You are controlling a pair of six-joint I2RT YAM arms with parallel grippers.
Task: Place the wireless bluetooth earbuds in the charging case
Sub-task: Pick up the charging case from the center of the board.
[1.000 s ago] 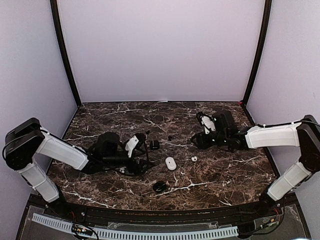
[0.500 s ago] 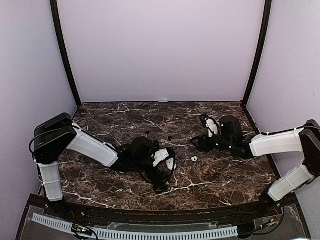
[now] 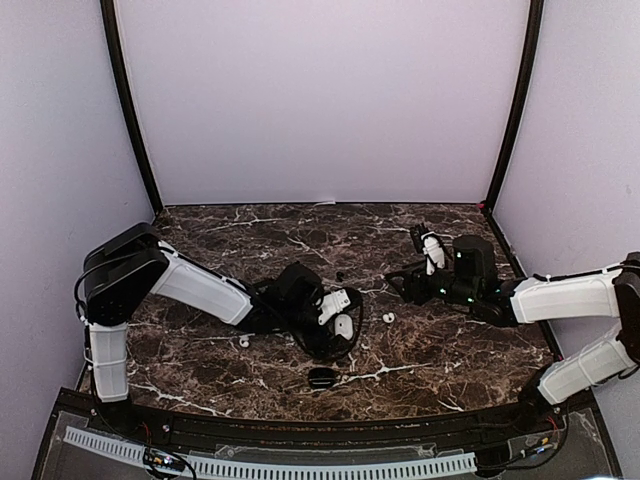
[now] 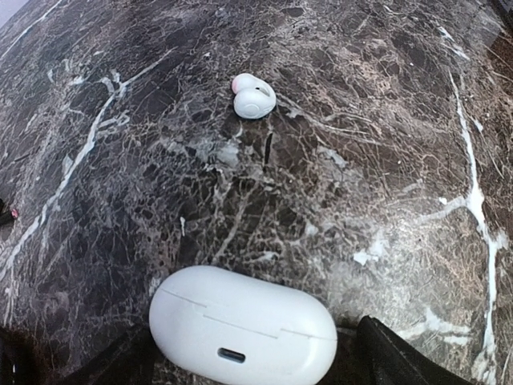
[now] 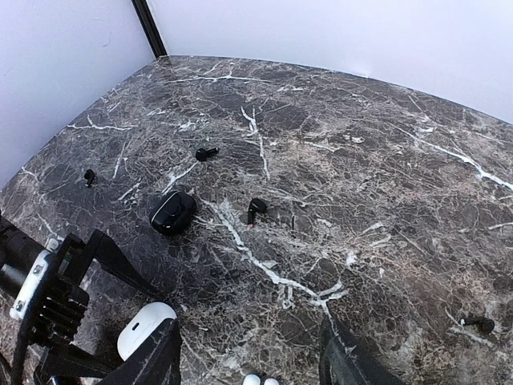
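At lower centre of the left wrist view: white charging case [image 4: 243,325] bracketed by the left gripper [image 4: 252,353], jaws fully spread, nothing gripped.
A white earbud [image 4: 253,96] is seen apart from the case, at upper centre; a black earbud [image 5: 255,208] is noted mid-frame in the right wrist view. The right gripper [image 5: 252,353] is held part-open, empty. The case should be pinched squarely across its ends and kept level.

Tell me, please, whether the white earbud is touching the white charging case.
Apart. The left wrist view shows bare marble between the white earbud and the white charging case.
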